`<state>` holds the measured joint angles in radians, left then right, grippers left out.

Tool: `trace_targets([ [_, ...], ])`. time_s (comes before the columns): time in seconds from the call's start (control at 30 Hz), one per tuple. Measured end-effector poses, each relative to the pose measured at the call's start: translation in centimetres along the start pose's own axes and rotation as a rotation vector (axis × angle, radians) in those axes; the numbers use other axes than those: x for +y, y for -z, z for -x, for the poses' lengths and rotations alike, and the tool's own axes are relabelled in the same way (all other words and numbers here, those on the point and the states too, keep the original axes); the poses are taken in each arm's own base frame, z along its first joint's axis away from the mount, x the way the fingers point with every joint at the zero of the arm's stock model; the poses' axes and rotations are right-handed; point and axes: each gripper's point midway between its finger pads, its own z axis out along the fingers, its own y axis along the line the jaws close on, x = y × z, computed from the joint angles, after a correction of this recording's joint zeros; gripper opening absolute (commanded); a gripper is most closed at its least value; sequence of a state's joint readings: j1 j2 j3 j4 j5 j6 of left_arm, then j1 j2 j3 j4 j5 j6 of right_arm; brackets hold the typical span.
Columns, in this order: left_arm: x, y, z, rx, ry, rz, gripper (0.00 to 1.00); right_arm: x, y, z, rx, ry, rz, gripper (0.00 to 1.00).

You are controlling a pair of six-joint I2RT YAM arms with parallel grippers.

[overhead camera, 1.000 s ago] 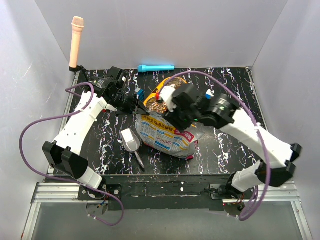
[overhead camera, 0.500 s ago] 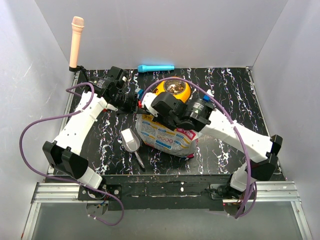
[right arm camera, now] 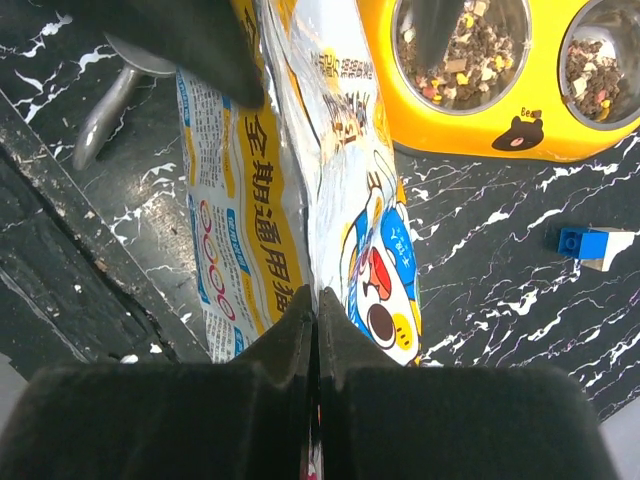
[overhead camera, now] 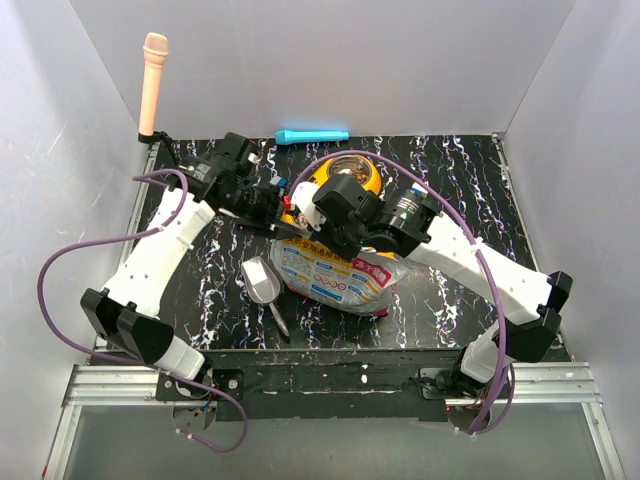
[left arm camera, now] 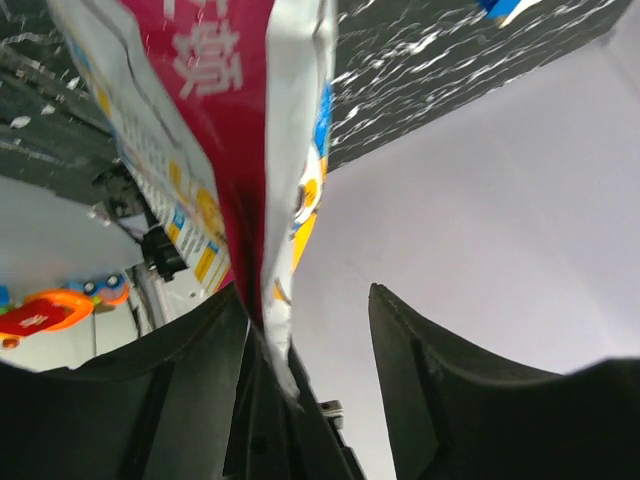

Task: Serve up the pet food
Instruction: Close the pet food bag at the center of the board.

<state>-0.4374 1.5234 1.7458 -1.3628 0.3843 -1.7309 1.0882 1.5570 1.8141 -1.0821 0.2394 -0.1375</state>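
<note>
The pet food (right arm camera: 455,55) is brown kibble in both steel cups of the yellow double bowl (right arm camera: 480,125); in the top view the pet food (overhead camera: 350,174) shows in the bowl (overhead camera: 368,184). The foil bag (overhead camera: 335,278) lies in front of the bowl. My right gripper (right arm camera: 317,297) is shut on the bag's (right arm camera: 345,200) upper edge. My left gripper (left arm camera: 310,295) is open at the bag's left corner; the bag (left arm camera: 270,150) edge rests against its left finger. In the top view the left gripper (overhead camera: 272,206) and right gripper (overhead camera: 324,232) sit close together over the bag's top.
A grey scoop (overhead camera: 262,281) lies left of the bag. A small blue block (right arm camera: 583,243) is on the black marbled table (overhead camera: 450,290) by the bowl. A blue tube (overhead camera: 312,135) lies at the back edge. A peach microphone-shaped thing (overhead camera: 152,85) stands at the back left.
My right gripper has moved left and shut on the bag's edge. My left gripper has opened and released its pinch. The bag's top is still held up in front of the bowl.
</note>
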Motion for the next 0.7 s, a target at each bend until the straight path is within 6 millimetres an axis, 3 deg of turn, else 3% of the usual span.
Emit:
trace_targets([
  [0.07, 1.1, -1.0, -1.7, 0.021, -0.014, 0.025, 0.47, 0.1, 0.1, -0.1, 0.007, 0.001, 0.005, 0.01],
  [0.13, 1.9, -2.0, -3.0, 0.039, -0.022, 0.049, 0.37, 0.2, 0.2, -0.2, 0.014, 0.002, 0.01, 0.01],
  [0.27, 2.4, -3.0, -5.2, 0.064, -0.043, 0.061, 0.0, 0.2, 0.4, -0.4, 0.026, 0.003, 0.015, 0.01],
  [0.37, 2.6, -3.2, -5.4, 0.055, -0.045, 0.066, 0.0, 0.0, 0.4, -0.5, 0.029, 0.002, 0.001, 0.04],
  [0.5, 2.5, -3.3, -5.2, 0.05, -0.026, 0.053, 0.0, -0.4, 0.2, -0.7, 0.027, 0.001, -0.028, 0.27],
  [0.57, 2.8, -3.2, -5.1, 0.044, -0.013, 0.063, 0.0, -0.5, 0.5, -1.2, 0.015, 0.003, -0.04, 0.33],
  [0.63, 3.2, -3.1, -5.0, 0.038, -0.001, 0.076, 0.0, -0.7, 1.4, -1.7, 0.0, 0.002, -0.047, 0.33],
  [0.7, 3.2, -3.0, -5.0, 0.032, 0.003, 0.081, 0.0, -0.9, 2.3, -1.6, -0.025, -0.001, -0.05, 0.25],
])
